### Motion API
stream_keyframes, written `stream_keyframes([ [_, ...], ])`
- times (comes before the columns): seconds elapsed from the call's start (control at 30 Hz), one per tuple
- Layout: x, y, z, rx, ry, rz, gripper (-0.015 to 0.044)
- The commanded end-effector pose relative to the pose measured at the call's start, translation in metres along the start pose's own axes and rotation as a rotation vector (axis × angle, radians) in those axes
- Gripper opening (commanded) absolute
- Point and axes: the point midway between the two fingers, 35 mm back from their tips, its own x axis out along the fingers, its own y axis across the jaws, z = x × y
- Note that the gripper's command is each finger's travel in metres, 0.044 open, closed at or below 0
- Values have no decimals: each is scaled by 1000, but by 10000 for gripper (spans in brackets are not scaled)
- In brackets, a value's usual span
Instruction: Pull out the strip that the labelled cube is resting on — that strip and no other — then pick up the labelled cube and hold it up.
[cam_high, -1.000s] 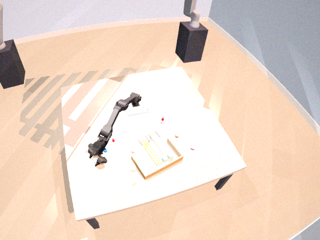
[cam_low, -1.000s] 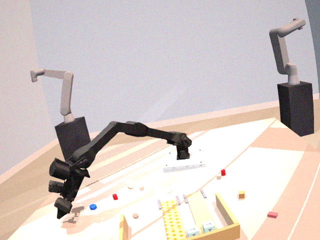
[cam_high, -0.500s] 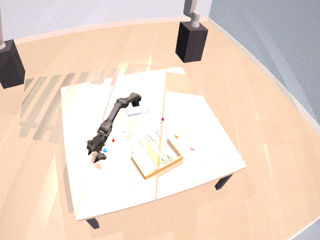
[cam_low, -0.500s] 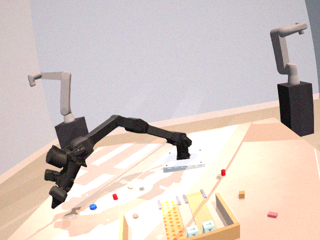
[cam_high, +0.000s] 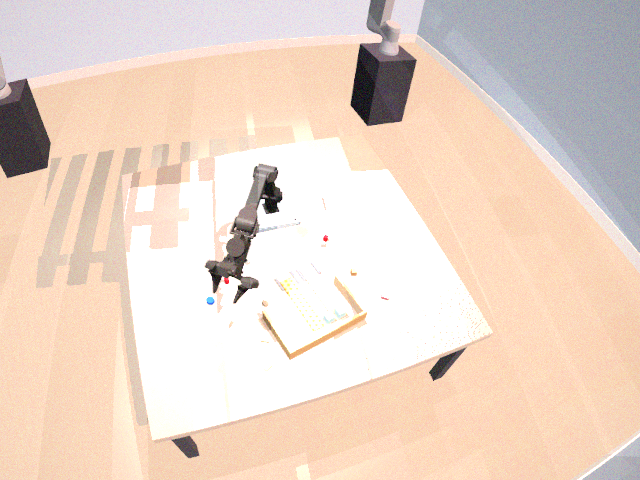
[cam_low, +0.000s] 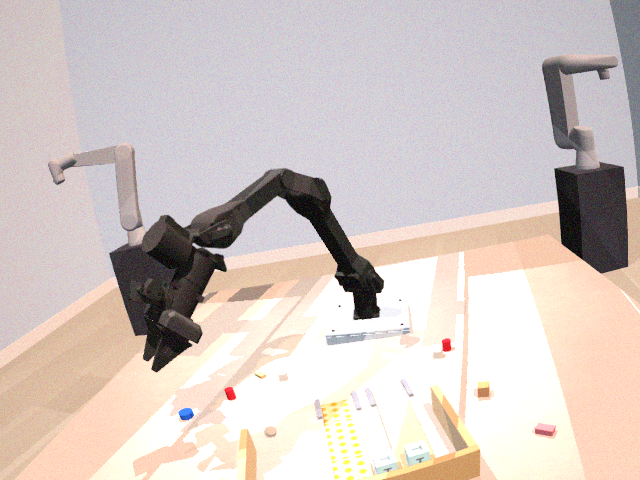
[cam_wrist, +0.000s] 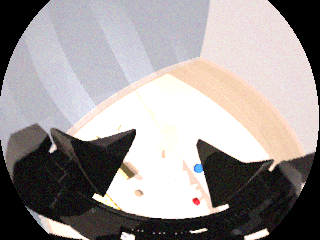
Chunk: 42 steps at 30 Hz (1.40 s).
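Note:
My gripper is open and empty, raised above the table to the left of the tray. Two pale blue cubes with dark marks stand at the tray's outer end: the left cube and the right cube. I cannot read their marks. A yellow-dotted strip lies left of them. The other strips are pale and washed out, so which one lies under each cube is unclear. Several grey tabs, such as the rightmost tab, stand at the arm-side ends.
A blue disc and a red cylinder are near the gripper. A brown disc is left of the tray. An orange block and a pink block lie right.

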Motion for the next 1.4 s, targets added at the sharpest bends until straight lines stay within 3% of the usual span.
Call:
stream_keyframes([
  [0.0, -54, 31, -28, -118, 10, 107, 400],
  [0.27, -151, 65, -97, -339, -8, 314, 400],
  [0.53, -223, 63, -186, -556, -45, 524, 400],
  [0.97, -233, 60, -204, -595, -54, 563, 400],
  [1.07, -227, 68, -209, -628, 20, 551, 321],
  [1.37, -193, 105, -255, -842, 463, 459, 85],
])
